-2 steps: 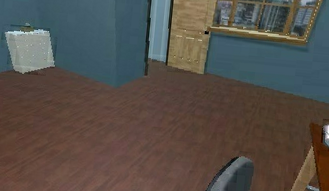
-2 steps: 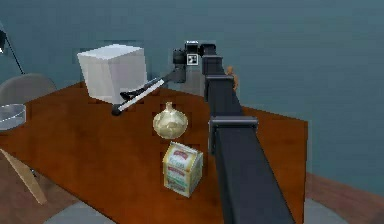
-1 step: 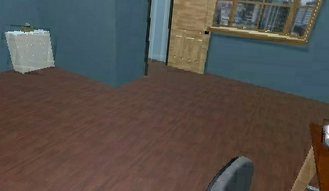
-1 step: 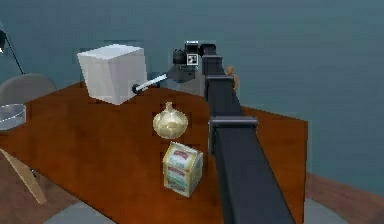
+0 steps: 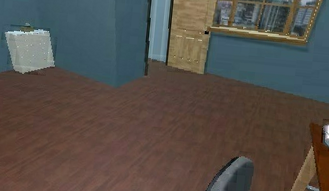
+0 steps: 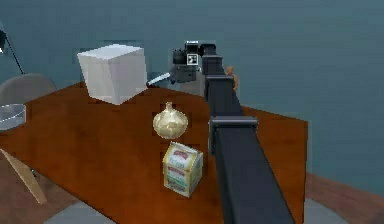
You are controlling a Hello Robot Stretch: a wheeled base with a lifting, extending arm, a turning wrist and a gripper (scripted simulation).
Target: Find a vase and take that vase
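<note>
Vase (image 6: 169, 122) upright mid-worktop (image 6: 80, 150), between white box (image 6: 112, 72) and small carton (image 6: 181, 166). Arm (image 6: 238, 150) out over worktop, I judge reaching for vase. Gripper (image 6: 160, 75) near white box; I can't tell its state or load.

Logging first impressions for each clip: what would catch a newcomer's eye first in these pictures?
The dark arm cuts up the arm side view over a brown table, its fingers near a white cube. On that table a small round golden vase stands just left of the arm, with a green-and-yellow carton nearer the camera. In the forward view, a bright window sits at the top right.
</note>
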